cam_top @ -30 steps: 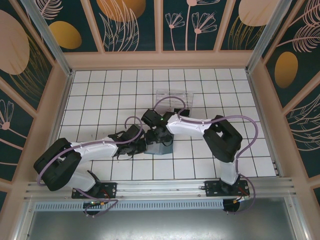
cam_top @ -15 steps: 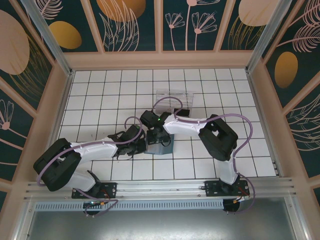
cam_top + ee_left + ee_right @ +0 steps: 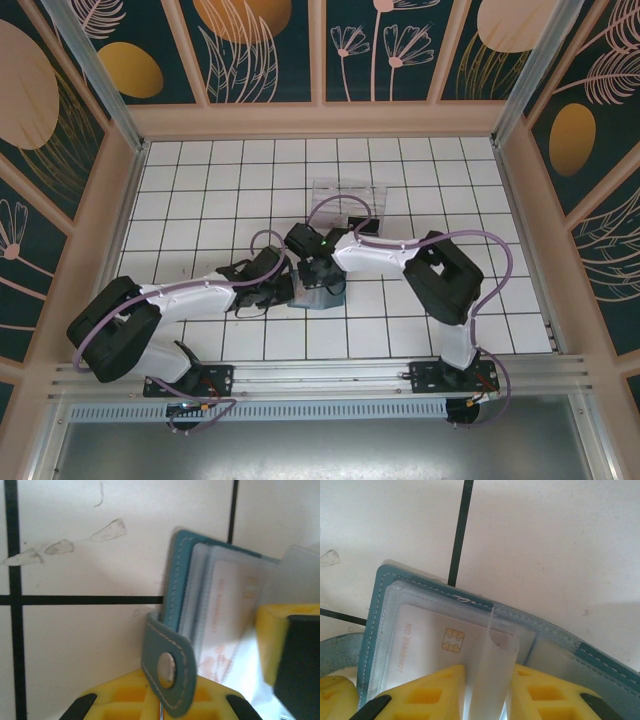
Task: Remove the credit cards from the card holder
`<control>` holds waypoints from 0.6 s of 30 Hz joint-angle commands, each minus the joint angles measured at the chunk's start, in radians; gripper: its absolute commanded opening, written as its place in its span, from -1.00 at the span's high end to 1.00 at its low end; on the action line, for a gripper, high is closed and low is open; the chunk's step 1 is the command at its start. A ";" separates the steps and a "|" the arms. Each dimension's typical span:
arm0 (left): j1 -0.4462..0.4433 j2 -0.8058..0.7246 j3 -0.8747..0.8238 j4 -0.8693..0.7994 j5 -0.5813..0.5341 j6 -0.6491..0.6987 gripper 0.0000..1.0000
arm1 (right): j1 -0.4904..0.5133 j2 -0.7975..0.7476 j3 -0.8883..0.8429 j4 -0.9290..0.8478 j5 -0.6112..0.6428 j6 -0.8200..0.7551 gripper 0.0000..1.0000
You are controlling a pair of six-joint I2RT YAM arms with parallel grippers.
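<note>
The teal card holder (image 3: 320,296) lies open on the tiles mid-table, between both arms. My left gripper (image 3: 162,702) is shut on its snap-button strap (image 3: 167,670) at the holder's edge (image 3: 176,580). In the right wrist view a pale credit card (image 3: 427,637) with a gold chip and orange number sits inside a clear pocket of the holder (image 3: 372,615). My right gripper (image 3: 487,692) has its yellow fingers (image 3: 420,695) pressed on either side of a clear pocket sleeve (image 3: 492,665) that stands up from the holder. The same card (image 3: 225,625) shows in the left wrist view.
A clear plastic tray (image 3: 350,196) stands on the tiles just behind the two grippers. Wooden walls (image 3: 110,220) close in the tiled floor on three sides. My right gripper's yellow finger (image 3: 272,640) sits close beside the holder in the left wrist view.
The right gripper's jaws have closed in from wide to narrow while hovering over the holder. The right arm shifted slightly. The left gripper stayed shut on the strap.
</note>
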 commanded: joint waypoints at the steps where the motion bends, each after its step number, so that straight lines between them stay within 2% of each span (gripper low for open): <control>1: 0.005 -0.012 0.044 -0.043 0.013 0.012 0.81 | 0.002 -0.047 -0.055 0.071 -0.044 0.025 0.47; 8: 0.006 0.008 0.073 -0.034 0.048 0.002 0.80 | -0.017 -0.137 -0.175 0.264 -0.123 0.047 0.47; 18: 0.006 0.066 0.081 -0.055 0.026 -0.026 0.80 | -0.044 -0.218 -0.341 0.461 -0.223 0.040 0.51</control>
